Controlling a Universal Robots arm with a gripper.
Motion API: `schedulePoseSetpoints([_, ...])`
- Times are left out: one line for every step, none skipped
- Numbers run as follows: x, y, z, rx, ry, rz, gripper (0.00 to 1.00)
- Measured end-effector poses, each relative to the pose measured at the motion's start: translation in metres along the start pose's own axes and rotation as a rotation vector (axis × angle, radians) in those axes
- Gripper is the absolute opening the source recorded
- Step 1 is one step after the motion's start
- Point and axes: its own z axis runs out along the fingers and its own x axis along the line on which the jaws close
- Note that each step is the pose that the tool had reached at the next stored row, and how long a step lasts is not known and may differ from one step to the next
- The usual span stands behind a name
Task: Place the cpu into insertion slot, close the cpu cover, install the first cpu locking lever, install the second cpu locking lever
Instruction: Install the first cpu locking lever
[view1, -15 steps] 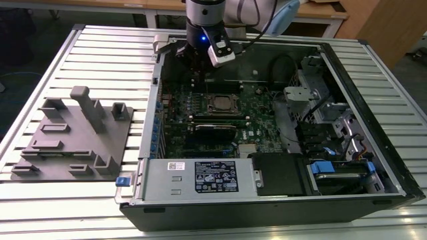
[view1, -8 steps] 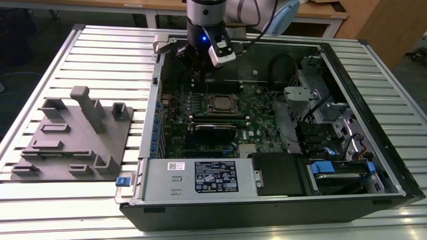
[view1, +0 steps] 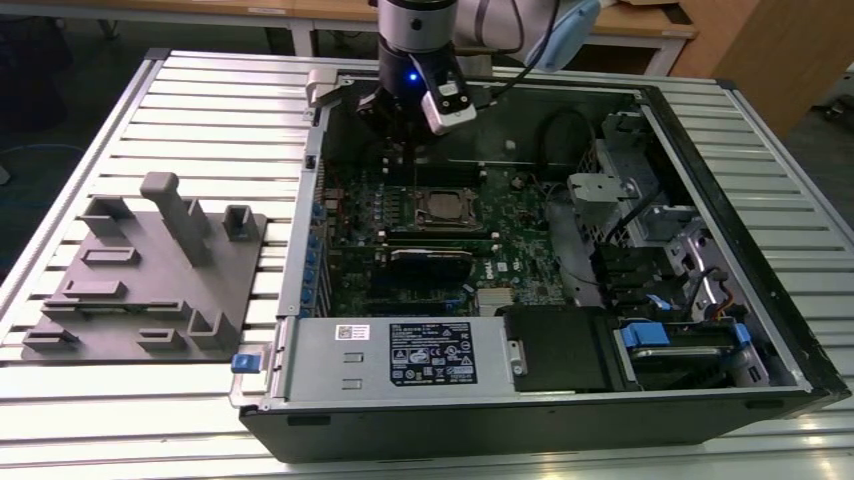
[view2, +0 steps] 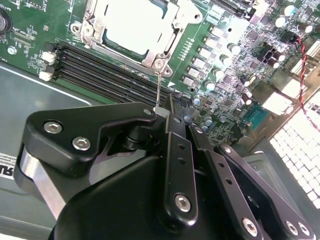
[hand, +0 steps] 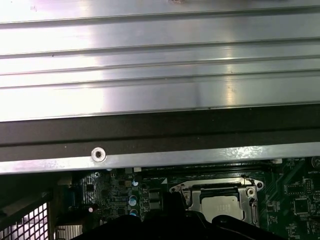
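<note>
The cpu (view2: 131, 21) lies in its socket with its silver top showing. It shows again as the cpu (hand: 226, 204) in the first wrist view. The cpu cover (view2: 161, 49) lies flat around it as a metal frame. From the socket's corner a thin wire locking lever (view2: 158, 86) runs to my fingertips. My gripper (view2: 167, 111) is shut, and the lever's end touches its tip; whether it is pinched is unclear. In the exterior view the gripper (view1: 387, 146) hangs just behind the socket (view1: 447, 208), near the case's back wall.
The open computer case (view1: 694, 150) lies on a slatted metal table (view1: 200, 110). Memory slots (view2: 100, 72) run beside the socket. A power supply box (view1: 400, 355) sits at the case front, cables and drive bays on the exterior view's right. A grey fixture (view1: 147, 270) stands outside.
</note>
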Motion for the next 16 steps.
schedulePoseSetpoints([-0.0003, 0.0, 0.0, 0.0, 0.0, 0.0, 0.11])
schedulePoseSetpoints([-0.0007, 0.0001, 0.0, 0.0001, 0.0001, 0.0, 0.11])
schedulePoseSetpoints([-0.0011, 0.0001, 0.0, 0.0, 0.0001, 0.0, 0.11])
schedulePoseSetpoints([-0.0015, 0.0001, 0.0, 0.0, 0.0, 0.0, 0.11])
schedulePoseSetpoints([-0.0018, 0.0001, 0.0, 0.0001, 0.0001, 0.0, 0.11])
schedulePoseSetpoints([-0.0022, 0.0002, 0.0, 0.0, 0.0, 0.0, 0.11])
schedulePoseSetpoints([-0.0026, 0.0002, 0.0, 0.0, 0.0, 0.0, 0.11])
schedulePoseSetpoints([-0.003, 0.0002, 0.0, 0.0001, 0.0001, 0.0, 0.11])
schedulePoseSetpoints([-0.0035, 0.0003, 0.0, 0.0001, 0.0, 0.0, 0.11])
schedulePoseSetpoints([-0.004, 0.0003, 0.0, 0.0001, 0.0, 0.0, 0.11])
schedulePoseSetpoints([-0.0044, 0.0003, 0.0, 0.0, 0.0, 0.0, 0.11])
schedulePoseSetpoints([-0.0048, 0.0003, 0.0, 0.0, 0.0, 0.0, 0.11])
schedulePoseSetpoints([-0.0052, 0.0004, 0.0, 0.0, 0.0, 0.0, 0.11])
schedulePoseSetpoints([-0.0056, 0.0004, 0.0, 0.0, 0.0, 0.0, 0.11])
schedulePoseSetpoints([-0.0061, 0.0005, 0.0, 0.0, 0.0, 0.0, 0.11])
schedulePoseSetpoints([-0.0064, 0.0005, 0.0, 0.0, 0.0, 0.0, 0.11])
